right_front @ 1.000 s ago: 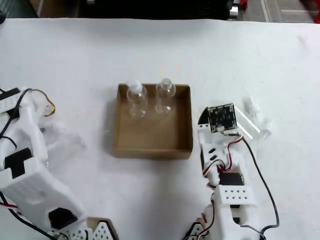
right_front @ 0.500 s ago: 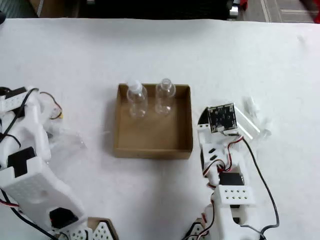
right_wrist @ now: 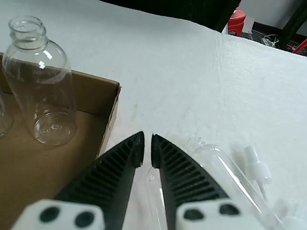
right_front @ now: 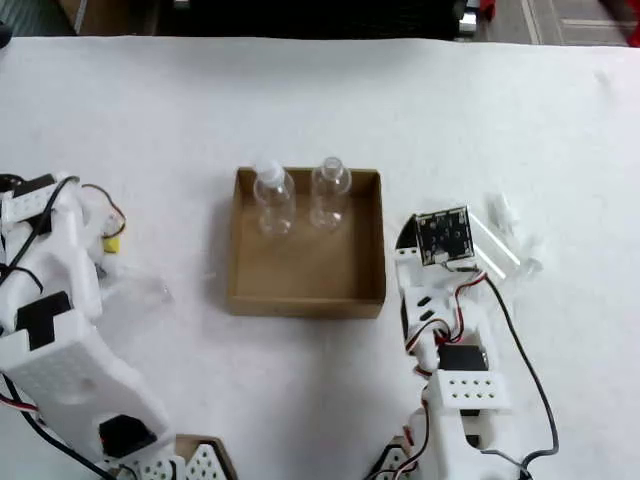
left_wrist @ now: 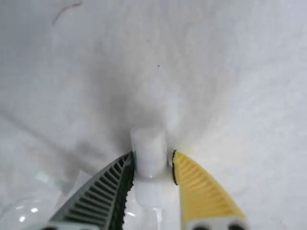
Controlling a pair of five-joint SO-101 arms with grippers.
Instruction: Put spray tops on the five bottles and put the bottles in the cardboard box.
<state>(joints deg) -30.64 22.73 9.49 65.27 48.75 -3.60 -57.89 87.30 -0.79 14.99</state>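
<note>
Left arm (right_front: 60, 330): lowered at the left edge of the surface (right_front: 300, 100). The left gripper (left_wrist: 151, 160) is clamped on a white spray top (left_wrist: 148, 143).

Right arm (right_front: 455, 380): folded low, right of the cardboard box (right_front: 300, 272). The right gripper (right_wrist: 147, 146) is narrowed to a slit, with nothing held.

Bottles, four counted:
- Two are stood upright at the box's far wall: a capped bottle (right_front: 273, 195) on the left, an open-necked bottle (right_front: 330, 188) on the right.
- One lying bottle (right_front: 497, 243) is found right of the right arm.
- One clear bottle (right_front: 140, 288) is laid beside the left arm.

Loose spray tops (right_front: 503, 210): two, by the lying bottle.
</note>
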